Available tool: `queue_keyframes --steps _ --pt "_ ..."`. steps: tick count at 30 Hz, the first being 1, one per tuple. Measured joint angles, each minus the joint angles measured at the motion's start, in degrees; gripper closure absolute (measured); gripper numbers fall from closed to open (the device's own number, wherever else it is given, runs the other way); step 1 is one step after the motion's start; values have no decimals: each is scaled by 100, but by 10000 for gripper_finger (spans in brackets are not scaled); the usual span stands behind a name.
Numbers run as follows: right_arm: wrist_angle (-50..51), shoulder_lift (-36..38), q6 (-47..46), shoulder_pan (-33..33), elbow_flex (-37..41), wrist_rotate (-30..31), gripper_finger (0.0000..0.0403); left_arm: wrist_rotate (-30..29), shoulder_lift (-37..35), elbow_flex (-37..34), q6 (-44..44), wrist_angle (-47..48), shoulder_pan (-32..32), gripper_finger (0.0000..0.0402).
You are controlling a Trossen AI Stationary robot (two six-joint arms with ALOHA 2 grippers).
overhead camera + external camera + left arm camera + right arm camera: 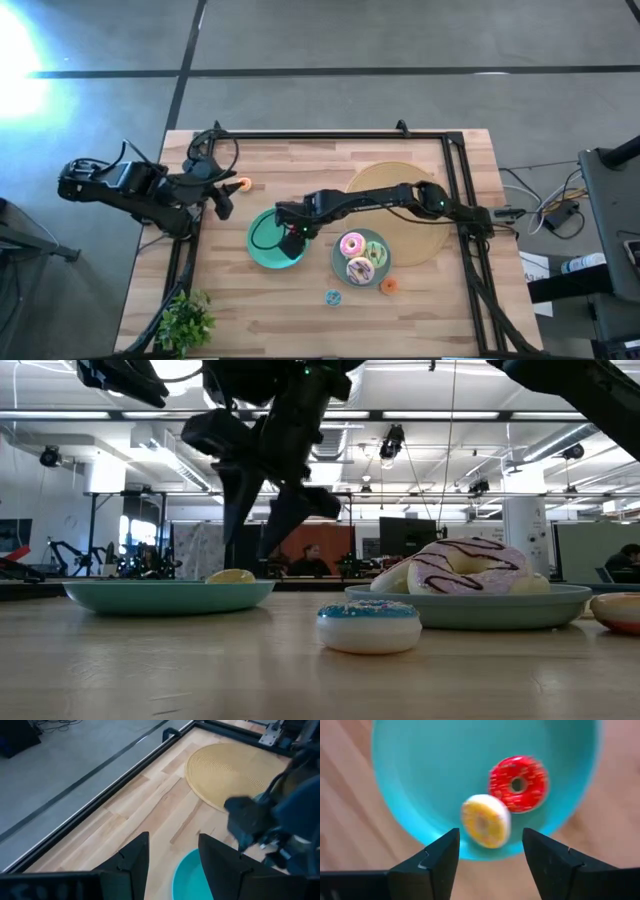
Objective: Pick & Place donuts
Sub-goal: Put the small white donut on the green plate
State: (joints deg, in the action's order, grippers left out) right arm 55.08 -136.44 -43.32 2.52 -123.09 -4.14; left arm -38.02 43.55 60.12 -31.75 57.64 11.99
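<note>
My right gripper (490,855) is open and empty, pointing down just above a teal plate (262,250) at the table's middle left. In that plate lie a tiny red donut (518,783) and a tiny yellow donut (486,821), the red one flat, the yellow one tilted. The gripper also shows in the low view (262,525), above the plate (168,595). A second teal plate (345,272) holds pink (352,243), white-brown (359,269) and green (377,253) donuts. My left gripper (222,200) is open and empty at the table's left, next to a tiny orange donut (243,184).
A big tan woven disc (400,205) lies at the far right under my right arm. A tiny blue donut (333,297) and a tiny orange one (389,286) lie on the wood near the front. A small green plant (186,320) stands at the near left corner.
</note>
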Motion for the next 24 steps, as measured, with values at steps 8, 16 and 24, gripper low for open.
queue_keyframes --steps 8,16,24 --pt "740 569 416 43 -332 1314 187 414 83 -807 -1079 19 -149 257" --pt "1073 987 301 -182 -292 1587 186 1460 565 -1556 -530 -843 -1411 257" --pt "1110 1162 43 -205 -292 1807 188 2945 1555 -1746 1112 -1104 -3998 257"
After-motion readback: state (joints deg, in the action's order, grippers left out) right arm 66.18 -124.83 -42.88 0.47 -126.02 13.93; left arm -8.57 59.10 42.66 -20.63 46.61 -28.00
